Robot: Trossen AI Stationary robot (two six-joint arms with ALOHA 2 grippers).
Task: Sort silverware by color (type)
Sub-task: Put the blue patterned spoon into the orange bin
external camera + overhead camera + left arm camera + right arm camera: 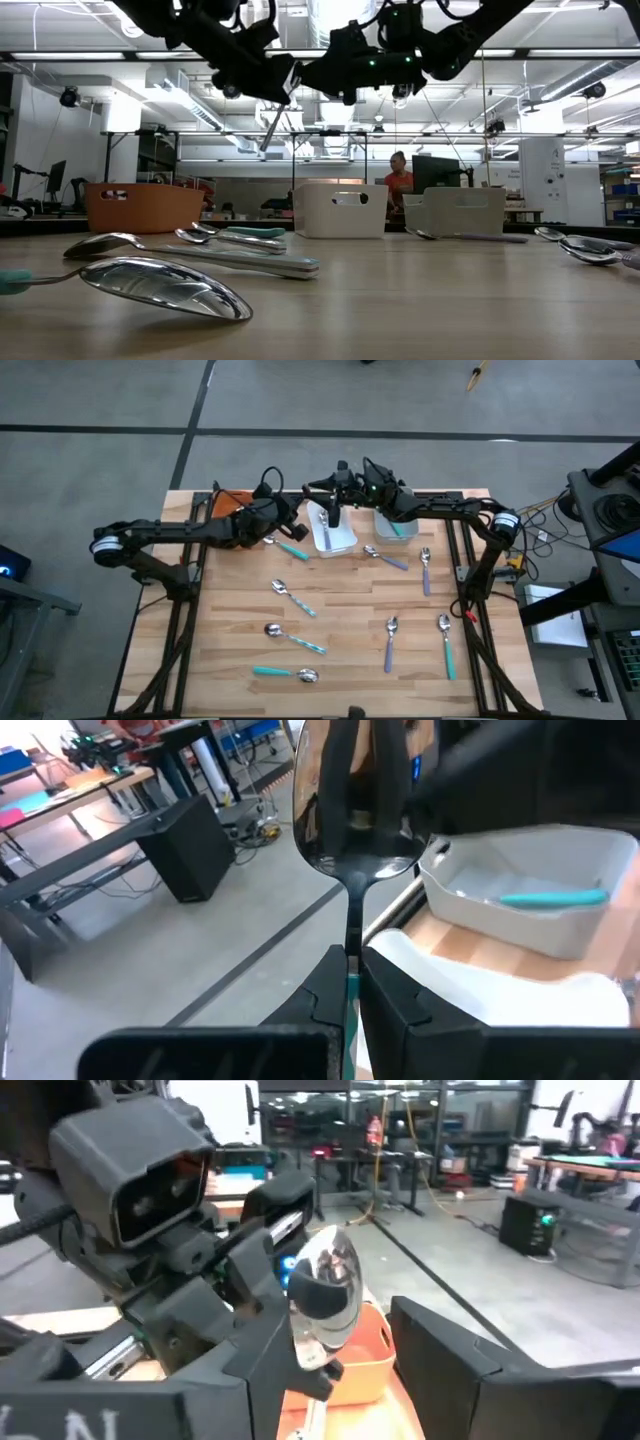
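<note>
1. The step in hand looks like a hand-over in the air above the bins at the far edge of the tabletop (340, 610). The left pincer (348, 982) is clamped tight on the handle of a spoon (352, 820), bowl pointing away from its wrist.
2. The right pincer (350, 1360) faces it with its fingers partly open and closing, and the spoon's bowl sits between them without being gripped. In the high view the two arms meet over the white bin (333, 528).
3. A teal-handled piece already lies in the grey bin (545, 895). The orange bin (225, 502) sits behind the left arm, its contents hidden.
4. The other silverware is spread over the tabletop: a lavender-handled spoon (389, 641), a teal-handled spoon (446, 645), a striped spoon (294, 637) and several more.
5. Next, I judge, the right pincer must close on the spoon before the left lets go; releasing too early would drop it. Then the spoon goes to the bin matching its handle, whose colour I cannot tell here.
</note>
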